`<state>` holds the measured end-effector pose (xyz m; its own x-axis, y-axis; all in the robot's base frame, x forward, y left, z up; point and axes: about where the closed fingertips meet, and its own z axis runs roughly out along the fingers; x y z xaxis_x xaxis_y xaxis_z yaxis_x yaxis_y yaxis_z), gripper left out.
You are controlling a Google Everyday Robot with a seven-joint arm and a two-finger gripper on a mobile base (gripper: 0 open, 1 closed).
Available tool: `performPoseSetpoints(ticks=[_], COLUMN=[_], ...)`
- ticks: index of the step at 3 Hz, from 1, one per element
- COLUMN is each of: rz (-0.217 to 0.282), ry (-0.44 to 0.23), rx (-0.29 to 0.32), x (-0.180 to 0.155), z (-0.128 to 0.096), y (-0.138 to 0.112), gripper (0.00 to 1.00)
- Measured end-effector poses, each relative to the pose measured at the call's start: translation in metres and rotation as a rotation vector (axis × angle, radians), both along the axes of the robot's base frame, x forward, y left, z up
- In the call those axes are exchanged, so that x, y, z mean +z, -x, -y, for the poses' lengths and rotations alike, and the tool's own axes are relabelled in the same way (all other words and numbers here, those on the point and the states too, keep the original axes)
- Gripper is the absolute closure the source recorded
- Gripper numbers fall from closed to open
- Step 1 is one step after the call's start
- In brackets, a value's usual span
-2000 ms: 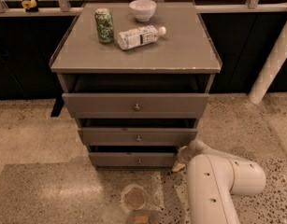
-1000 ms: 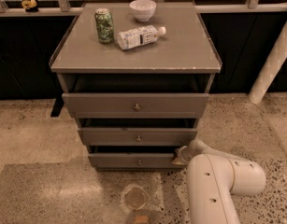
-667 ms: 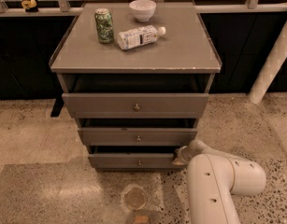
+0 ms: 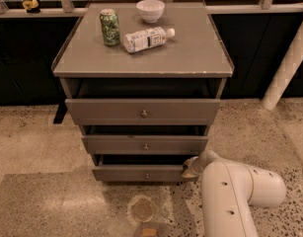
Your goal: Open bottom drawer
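A grey cabinet (image 4: 141, 58) is seen at the centre of the frame, its three drawer fronts stepped one below the other; a dark gap is shown above each front, and nothing inside any drawer can be made out. The bottom drawer (image 4: 126, 173) lies lowest, just above the floor, with its tiny round knob (image 4: 147, 176) at the middle – it is the narrowest-looking of the three. On the cabinet top a green can (image 4: 110, 27) is stood upright at the upper left; a white bowl (image 4: 150, 10) is set near the back edge, its contents not visible; a plastic bottle (image 4: 147, 37) is laid on its side between them, just beside the can.

The gripper (image 4: 189, 168) is placed against the right end of the bottom drawer's front, at the corner; whether it is spread or closed cannot be told. The white arm (image 4: 230, 196) is folded across the lower right of the frame. Speckled floor (image 4: 37, 147) is spread before the fronts, marked by a round pale patch (image 4: 142, 210) – a white pole (image 4: 289, 63) is slanted at the right edge.
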<state>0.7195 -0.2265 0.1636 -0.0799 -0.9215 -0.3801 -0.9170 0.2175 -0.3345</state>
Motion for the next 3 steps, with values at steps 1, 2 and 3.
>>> performPoseSetpoints(ticks=[1, 2, 3], rz=[0.000, 0.000, 0.028], ry=[0.000, 0.004, 0.015], rx=[0.000, 0.014, 0.024], x=[-0.0001, -0.0018, 0.0028], z=[0.0000, -0.0009, 0.0069], y=[0.0000, 0.0049, 0.0090], gripper=[1.00, 1.00, 1.00])
